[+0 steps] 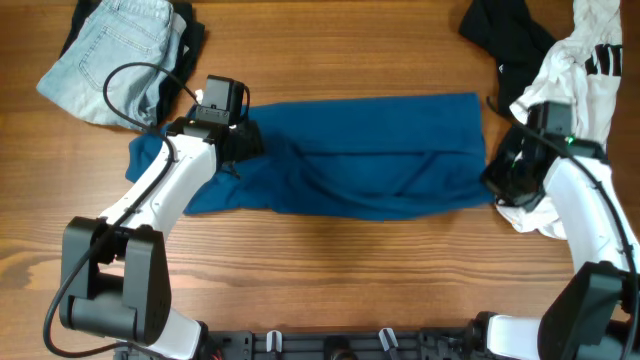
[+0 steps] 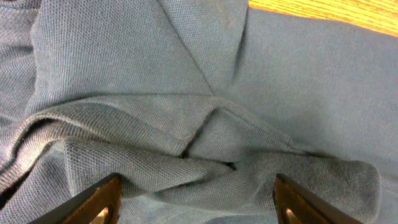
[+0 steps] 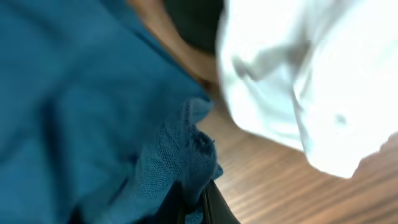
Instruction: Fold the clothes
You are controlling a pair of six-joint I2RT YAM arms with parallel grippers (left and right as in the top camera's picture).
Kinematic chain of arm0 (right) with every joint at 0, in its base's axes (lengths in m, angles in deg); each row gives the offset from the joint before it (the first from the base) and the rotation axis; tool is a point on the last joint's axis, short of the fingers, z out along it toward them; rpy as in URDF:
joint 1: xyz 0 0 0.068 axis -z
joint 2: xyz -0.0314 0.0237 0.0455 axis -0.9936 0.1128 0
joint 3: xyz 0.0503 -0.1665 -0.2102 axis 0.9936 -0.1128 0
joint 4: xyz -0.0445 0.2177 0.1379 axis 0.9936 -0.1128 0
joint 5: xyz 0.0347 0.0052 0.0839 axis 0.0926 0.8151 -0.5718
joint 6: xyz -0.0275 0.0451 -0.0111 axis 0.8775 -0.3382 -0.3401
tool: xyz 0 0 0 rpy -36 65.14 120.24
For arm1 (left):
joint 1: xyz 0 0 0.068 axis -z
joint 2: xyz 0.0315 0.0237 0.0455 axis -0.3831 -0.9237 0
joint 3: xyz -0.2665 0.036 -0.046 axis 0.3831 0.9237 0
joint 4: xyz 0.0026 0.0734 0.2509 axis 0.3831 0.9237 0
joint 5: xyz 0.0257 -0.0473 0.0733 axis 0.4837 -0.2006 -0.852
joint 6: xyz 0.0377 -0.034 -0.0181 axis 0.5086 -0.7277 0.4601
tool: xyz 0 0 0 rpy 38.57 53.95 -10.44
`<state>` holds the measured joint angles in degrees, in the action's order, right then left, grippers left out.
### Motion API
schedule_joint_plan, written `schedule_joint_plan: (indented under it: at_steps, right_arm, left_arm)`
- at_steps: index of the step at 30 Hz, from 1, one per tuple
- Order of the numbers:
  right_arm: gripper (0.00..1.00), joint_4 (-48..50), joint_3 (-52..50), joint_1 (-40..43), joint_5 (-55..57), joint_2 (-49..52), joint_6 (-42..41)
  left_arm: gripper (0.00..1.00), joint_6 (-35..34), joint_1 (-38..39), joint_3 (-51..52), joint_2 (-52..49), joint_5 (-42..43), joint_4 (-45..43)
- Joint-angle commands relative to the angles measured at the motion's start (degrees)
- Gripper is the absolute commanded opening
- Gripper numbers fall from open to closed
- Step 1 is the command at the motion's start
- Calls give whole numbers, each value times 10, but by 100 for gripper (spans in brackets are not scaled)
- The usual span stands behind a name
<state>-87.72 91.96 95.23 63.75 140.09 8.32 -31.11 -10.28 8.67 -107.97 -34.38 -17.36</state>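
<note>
Two ends of the blue shirt (image 1: 380,150): right gripper (image 3: 194,205) pinches one, left gripper (image 2: 198,202) gapes over the other.

Bare surface (image 1: 330,270) lies open before the blue shirt (image 1: 380,150); jeans (image 1: 110,55) crowd far left, white garment (image 1: 585,85) and black garment (image 1: 500,30) far right.

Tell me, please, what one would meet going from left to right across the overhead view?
Light-blue jeans → left gripper → blue shirt → right gripper → white garment with black marks.
</note>
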Motion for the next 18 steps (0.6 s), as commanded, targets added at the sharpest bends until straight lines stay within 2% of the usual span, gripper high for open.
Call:
schedule_joint_plan:
  at_steps: [1, 18]
  right_arm:
    - [4, 19, 44, -1, -11, 6, 37]
    - [4, 164, 46, -1, -57, 98, 55]
  left_arm:
    - [78, -1, -15, -7, -5, 4, 0]
    - [75, 3, -110, -7, -5, -2, -26]
